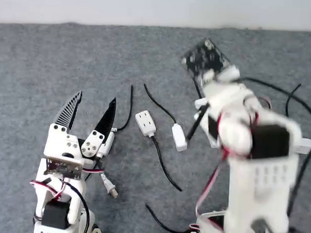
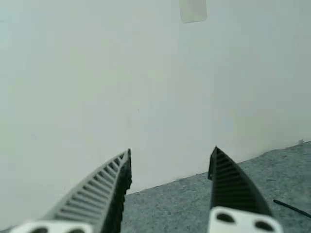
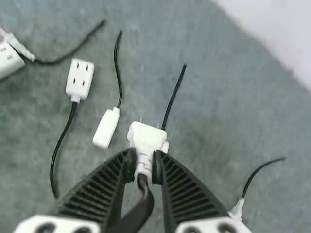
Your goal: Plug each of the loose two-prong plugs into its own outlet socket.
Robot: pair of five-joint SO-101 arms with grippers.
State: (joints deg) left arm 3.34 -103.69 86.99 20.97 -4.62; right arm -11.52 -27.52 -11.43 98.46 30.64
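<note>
**Ribbed fingers clamp one plug; the socket waits just ahead**

Pinched in the right gripper [image 3: 143, 158], low in the middle of the right wrist view, is a white plug [image 3: 146, 137]. It is a smooth, blocky moulding, and its black cord [image 3: 142, 196] trails back between the closed, saw-ribbed black fingers [image 3: 99, 189]. Its prongs face away, so I cannot see them.

Up and to the left of it, well apart, lies the outlet socket [image 3: 80, 77], a glossy white block with slotted openings facing up and its own thin black lead. Between the two rests a slim white connector [image 3: 106, 127]; I cannot tell whether it is a plug or a socket.

A loose two-prong plug [image 1: 110, 188] with bare metal blades sits at the lower left of the high view, beside the left gripper [image 1: 96, 97], whose fingers are partly open and hold nothing. Everything lies on the grey, felt-like bench [image 1: 44, 55].

This looks like the carry-and-align step. The next move calls for turning the prongs square to the slots and pressing firmly; the light socket may slide on the nap unless it is braced.
</note>
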